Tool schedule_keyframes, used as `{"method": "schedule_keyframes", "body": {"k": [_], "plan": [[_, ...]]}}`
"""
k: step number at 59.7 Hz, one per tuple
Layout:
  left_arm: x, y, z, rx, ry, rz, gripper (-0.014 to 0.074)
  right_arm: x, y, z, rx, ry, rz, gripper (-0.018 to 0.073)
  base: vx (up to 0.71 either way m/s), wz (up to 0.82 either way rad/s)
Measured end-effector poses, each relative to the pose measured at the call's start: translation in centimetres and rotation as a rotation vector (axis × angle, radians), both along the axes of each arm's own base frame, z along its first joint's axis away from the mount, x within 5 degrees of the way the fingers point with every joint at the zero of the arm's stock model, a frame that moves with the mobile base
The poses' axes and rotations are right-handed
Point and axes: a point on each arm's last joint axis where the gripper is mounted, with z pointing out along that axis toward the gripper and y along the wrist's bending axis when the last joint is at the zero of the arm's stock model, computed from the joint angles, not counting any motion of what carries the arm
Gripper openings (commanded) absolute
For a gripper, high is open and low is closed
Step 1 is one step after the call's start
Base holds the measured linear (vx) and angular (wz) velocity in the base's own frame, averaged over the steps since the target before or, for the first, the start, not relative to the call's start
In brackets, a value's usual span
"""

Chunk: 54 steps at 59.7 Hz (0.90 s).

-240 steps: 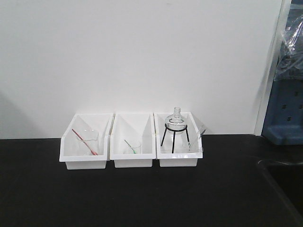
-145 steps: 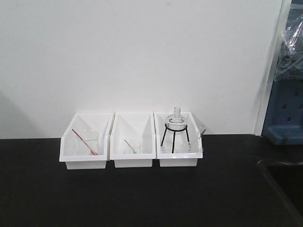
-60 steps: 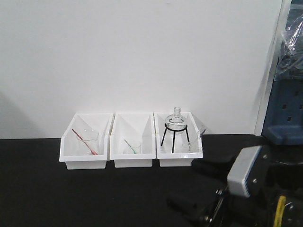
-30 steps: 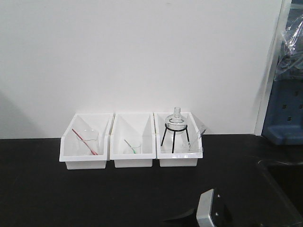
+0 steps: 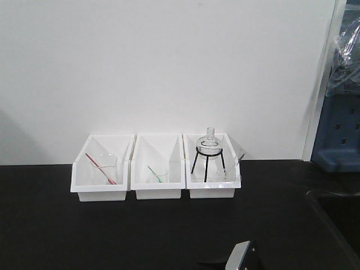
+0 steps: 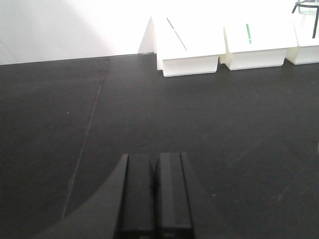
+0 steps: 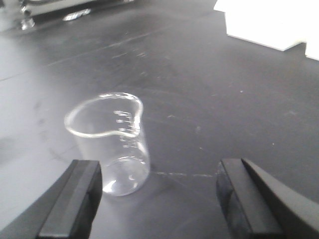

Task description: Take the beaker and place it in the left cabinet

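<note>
Right gripper [image 7: 159, 174], fingers apart, by one upright beaker [image 7: 113, 142]

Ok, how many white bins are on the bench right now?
3, side by side against the wall: the left bin holding a red rod, the middle bin holding a green rod, the right bin holding the flask on its tripod. None looks hidden.

The left gripper [image 6: 155, 158] has two flat, matte black fingers [image 6: 139, 194] of rectangular section, set on a rounded black base. The right gripper [image 7: 159, 174] has thicker black fingers [image 7: 75, 199], wedge-shaped with bevelled edges and dull faces. In the front-facing view, an arm housing [image 5: 241, 257] shows a pale grey plate on a black body.
</note>
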Motion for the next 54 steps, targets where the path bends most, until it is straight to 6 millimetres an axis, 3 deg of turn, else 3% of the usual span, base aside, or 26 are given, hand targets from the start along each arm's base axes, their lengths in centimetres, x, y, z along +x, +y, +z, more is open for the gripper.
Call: {"method": "schedule_keyframes", "body": {"k": [15, 39, 54], "plan": [[0.0, 0.0, 0.0, 0.000, 0.000, 0.000, 0.0004, 0.1, 0.7, -2.7, -0.025, 0.027, -0.028, 0.0524, 0.00, 0.00], [0.0, 0.0, 0.0, 0.000, 0.000, 0.000, 0.0004, 0.2, 4.3, -1.9, -0.009, -0.056, 0.073, 0.0524, 0.00, 0.00], [0.0, 0.0, 0.0, 0.000, 0.000, 0.000, 0.0004, 0.1, 4.6, -1.9, 0.001, -0.040, 0.079, 0.0524, 0.00, 0.00]]}}
